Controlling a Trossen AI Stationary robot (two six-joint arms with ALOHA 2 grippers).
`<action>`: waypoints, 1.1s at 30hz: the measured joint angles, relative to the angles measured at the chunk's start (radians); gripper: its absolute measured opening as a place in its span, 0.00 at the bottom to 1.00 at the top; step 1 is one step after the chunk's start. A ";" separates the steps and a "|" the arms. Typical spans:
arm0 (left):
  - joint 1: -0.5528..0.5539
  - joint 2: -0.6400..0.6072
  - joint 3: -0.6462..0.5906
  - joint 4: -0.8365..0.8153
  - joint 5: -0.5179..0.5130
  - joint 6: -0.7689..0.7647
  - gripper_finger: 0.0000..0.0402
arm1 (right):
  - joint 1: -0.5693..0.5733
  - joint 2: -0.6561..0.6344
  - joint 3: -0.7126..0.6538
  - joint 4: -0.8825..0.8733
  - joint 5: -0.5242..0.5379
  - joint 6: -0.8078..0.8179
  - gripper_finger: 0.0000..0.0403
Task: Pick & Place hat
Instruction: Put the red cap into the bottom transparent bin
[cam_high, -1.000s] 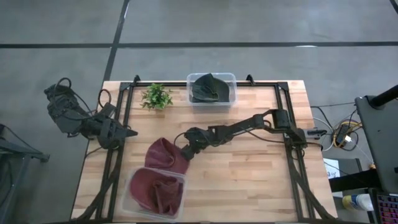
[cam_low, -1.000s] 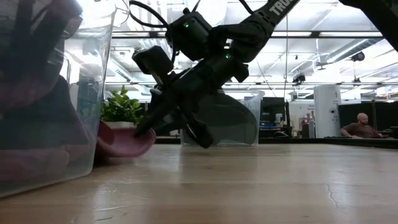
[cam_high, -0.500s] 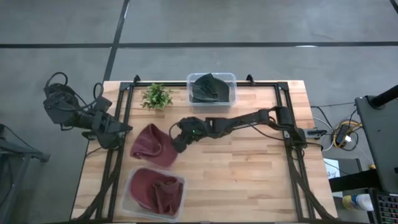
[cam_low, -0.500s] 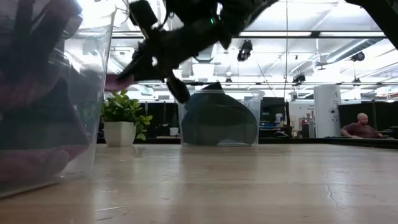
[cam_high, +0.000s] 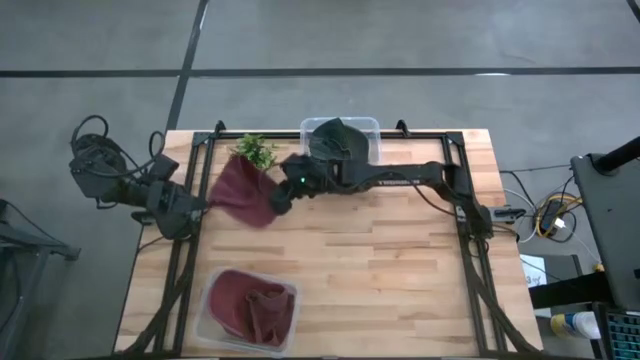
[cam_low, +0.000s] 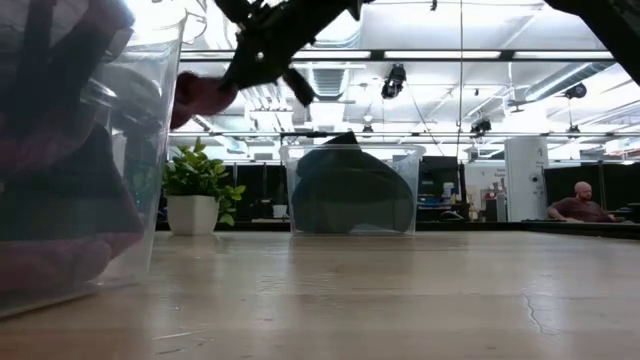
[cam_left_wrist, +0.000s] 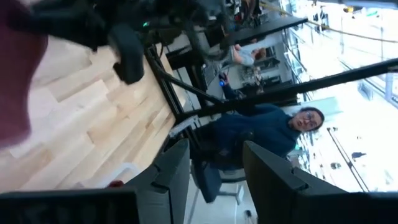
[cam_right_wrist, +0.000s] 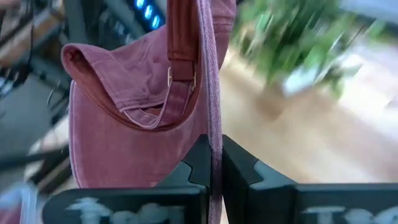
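Nearest on the bench (cam_high: 400, 280), a clear bin (cam_high: 248, 308) at the near-left corner is seen with dark red hats already piled inside, so part of the job looks done. Further back, a red hat (cam_high: 243, 190) is hanging in the air over the left-middle of the bench, well clear of the wood. It's clamped by the right pincer (cam_high: 279, 196), whose fingers are squeezed tight on the thin edge of the fabric, with the strap and buckle dangling in the wrist view (cam_right_wrist: 180, 81). So the pick seems done; the placing isn't, and which bin it's meant for can't be told.

Off the left edge, the left pincer (cam_high: 188, 212) is parked with its fingers apart and nothing held between them.

Along the far edge, a small potted plant (cam_high: 254, 152) is sitting just behind the lifted hat, and next to it on the right a second clear bin (cam_high: 372, 125) is found with a dark green hat (cam_high: 333, 140) in it.
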 joint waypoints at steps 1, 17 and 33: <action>0.000 0.000 0.000 0.000 -0.013 0.000 0.35 | -0.004 0.000 0.016 0.000 0.025 -0.003 0.03; 0.000 -0.003 -0.001 0.000 -0.354 0.210 0.35 | -0.020 -0.004 0.231 0.000 0.421 -0.064 0.03; 0.000 0.002 -0.001 0.001 -0.850 0.547 0.35 | -0.022 -0.007 0.362 0.320 0.536 -0.038 0.03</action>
